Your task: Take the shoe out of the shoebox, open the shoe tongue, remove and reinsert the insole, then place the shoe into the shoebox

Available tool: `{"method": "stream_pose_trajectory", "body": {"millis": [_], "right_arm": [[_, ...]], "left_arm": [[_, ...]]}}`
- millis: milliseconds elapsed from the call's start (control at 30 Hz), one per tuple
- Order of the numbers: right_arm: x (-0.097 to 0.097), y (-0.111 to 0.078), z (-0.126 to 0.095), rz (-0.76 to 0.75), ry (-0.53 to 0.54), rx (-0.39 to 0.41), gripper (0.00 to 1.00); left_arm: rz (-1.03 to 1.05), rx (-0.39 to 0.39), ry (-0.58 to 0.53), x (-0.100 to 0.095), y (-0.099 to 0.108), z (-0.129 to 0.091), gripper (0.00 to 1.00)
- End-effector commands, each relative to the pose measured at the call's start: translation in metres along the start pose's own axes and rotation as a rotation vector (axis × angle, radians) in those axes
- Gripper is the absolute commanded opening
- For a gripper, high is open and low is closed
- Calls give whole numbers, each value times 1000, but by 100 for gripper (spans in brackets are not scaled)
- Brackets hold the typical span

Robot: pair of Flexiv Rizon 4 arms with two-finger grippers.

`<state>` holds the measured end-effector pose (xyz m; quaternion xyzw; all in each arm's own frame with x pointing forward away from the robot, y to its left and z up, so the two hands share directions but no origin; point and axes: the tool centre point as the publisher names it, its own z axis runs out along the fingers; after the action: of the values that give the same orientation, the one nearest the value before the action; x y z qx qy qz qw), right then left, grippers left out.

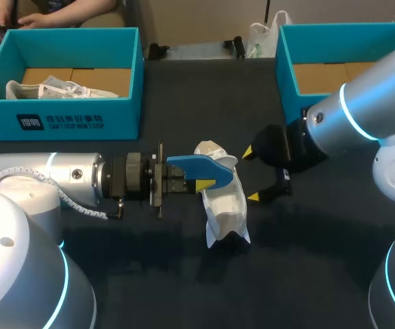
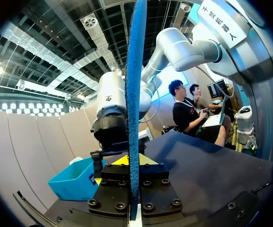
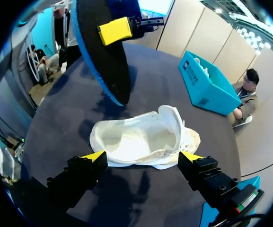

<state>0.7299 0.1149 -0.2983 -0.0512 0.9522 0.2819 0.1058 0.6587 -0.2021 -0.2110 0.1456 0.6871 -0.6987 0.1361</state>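
Note:
A white shoe [image 1: 224, 205] lies on the dark table at the middle, its opening facing up. My left gripper [image 1: 198, 184] is shut on a blue insole [image 1: 198, 167] and holds it in the air just above and to the left of the shoe. The left wrist view shows the insole [image 2: 136, 94] edge-on, standing up between the fingers. My right gripper [image 1: 252, 175] stands open just right of the shoe. In the right wrist view its yellow tips straddle the near side of the shoe [image 3: 141, 137] without touching it, and the insole [image 3: 103, 61] hangs beyond.
A teal shoebox [image 1: 67, 116] at the back left holds a second white shoe [image 1: 50, 89]. Another teal shoebox [image 1: 289, 82] stands at the back right with only its cardboard floor showing. The dark tabletop [image 1: 183, 288] stretches towards the front.

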Motion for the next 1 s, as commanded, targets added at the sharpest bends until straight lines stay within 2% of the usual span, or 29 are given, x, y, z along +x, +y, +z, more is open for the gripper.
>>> {"method": "stream_pose_trajectory", "body": {"millis": [33,533,1000], "right_arm": [[-6,6,11,1,27,64,100],[2,-9,31,18,23,81,100],[3,-26,29,38,-7,98,100]], "left_arm": [[0,-2,1,0,0,1,0],[0,-2,1,0,0,1,0],[0,-2,1,0,0,1,0]]}}
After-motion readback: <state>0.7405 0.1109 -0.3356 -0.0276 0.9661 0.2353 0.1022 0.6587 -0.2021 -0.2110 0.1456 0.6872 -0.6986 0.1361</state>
